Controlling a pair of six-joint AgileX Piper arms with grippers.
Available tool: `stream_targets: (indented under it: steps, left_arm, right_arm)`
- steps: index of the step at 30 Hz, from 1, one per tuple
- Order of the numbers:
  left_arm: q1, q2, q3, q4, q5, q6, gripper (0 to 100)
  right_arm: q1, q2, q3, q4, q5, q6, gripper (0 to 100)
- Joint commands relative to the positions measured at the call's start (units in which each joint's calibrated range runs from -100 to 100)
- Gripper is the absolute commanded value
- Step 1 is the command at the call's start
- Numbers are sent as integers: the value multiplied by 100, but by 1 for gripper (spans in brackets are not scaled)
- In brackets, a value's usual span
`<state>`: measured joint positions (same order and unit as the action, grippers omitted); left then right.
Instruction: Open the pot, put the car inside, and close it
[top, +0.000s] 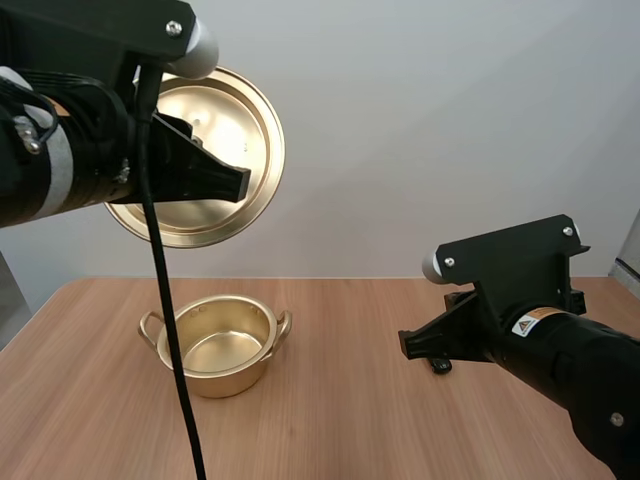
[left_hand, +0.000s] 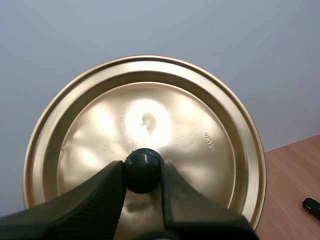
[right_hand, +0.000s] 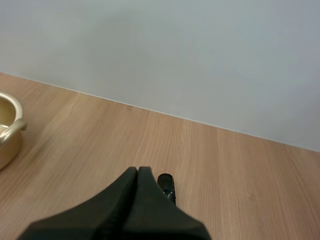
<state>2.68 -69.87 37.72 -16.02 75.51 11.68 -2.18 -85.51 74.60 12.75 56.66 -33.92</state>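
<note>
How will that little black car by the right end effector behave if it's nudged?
The car looks tiny beside the right end effector, so probably light. On the smooth wooden table it may roll or skid if nudged. Its glossy body might slip from a shallow pinch.

Gold pot (top: 228, 380) open, lid (top: 232, 108) aloft (car (top: 441, 365) apart).

Matte black all over, left arm (top: 70, 150) and right arm (top: 570, 365); silver screws (top: 174, 29), warning sticker (top: 524, 326) on the right, left gripper (left_hand: 143, 167) fingers (left_hand: 97, 197) ribbed.
</note>
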Motion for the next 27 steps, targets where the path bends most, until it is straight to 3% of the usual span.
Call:
stream_targets:
  steps: [1, 7, 19, 27]
  left_arm:
    - [-1, 0, 0, 2, 3, 3, 0]
    - [-1, -7, 0, 2, 3, -33, 0]
    - [-1, -201, 0, 2, -54, -34, 0]
    - [-1, -198, 0, 2, -69, 31, 0]
  right_arm:
    - [-18, 95, 8, 0, -183, -1, 0]
    - [-42, 979, -286, 26, -245, -153, 0]
    - [-42, 4333, -2115, 40, 442, -153, 0]
    - [-42, 5855, -2435, -988, 759, 301, 0]
